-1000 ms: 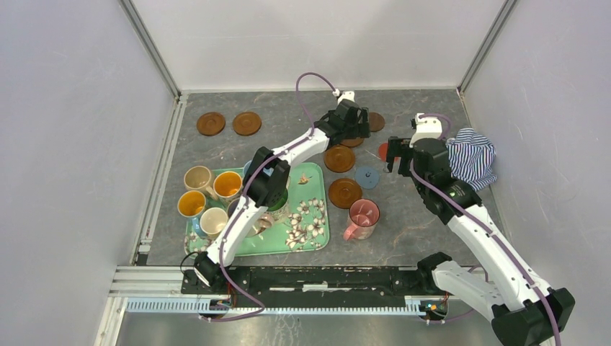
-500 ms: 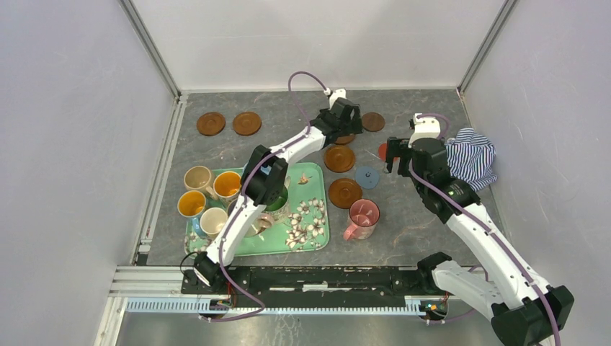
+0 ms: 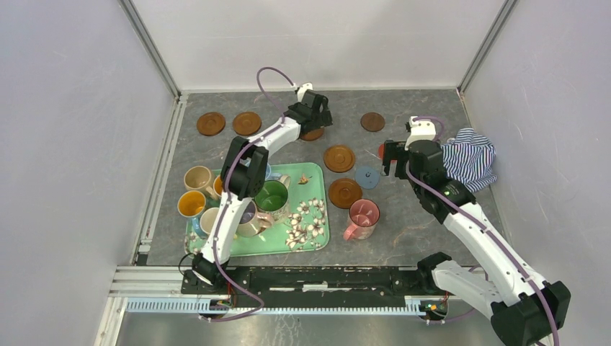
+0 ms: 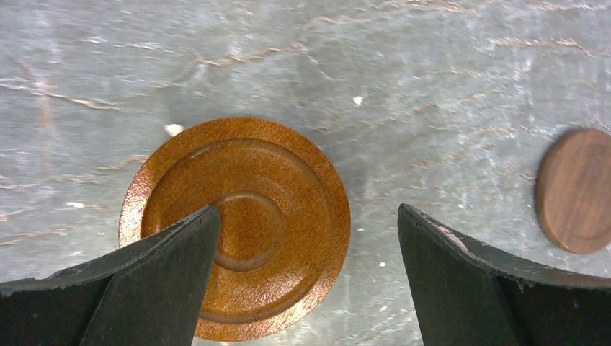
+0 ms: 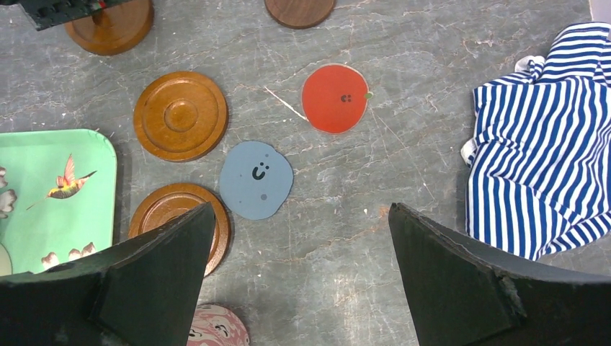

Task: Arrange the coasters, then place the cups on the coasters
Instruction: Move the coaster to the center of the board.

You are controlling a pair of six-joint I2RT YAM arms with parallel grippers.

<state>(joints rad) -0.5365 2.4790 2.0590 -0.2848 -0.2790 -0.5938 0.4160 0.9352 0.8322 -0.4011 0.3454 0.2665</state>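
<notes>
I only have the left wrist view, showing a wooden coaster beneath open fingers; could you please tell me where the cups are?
Observer: Most cluster at the left end of the green floral tray.
Operator: Thanks; are any already out?
Observer: Only the pink cup, standing directly on the table right of the tray.
Operator: And the right arm?
Observer: The right gripper hovers open and empty near the blue-grey coaster.

Ringed orange-brown coaster [image 4: 238, 223], plain dark brown coaster [image 4: 576, 191], red coaster [image 5: 334, 98] and blue-grey coaster [image 5: 256, 179] — the last two each with a tiny face; green tray [image 5: 36, 153] — bird and blossoms; blue-and-white striped cloth [image 5: 540, 144].
</notes>
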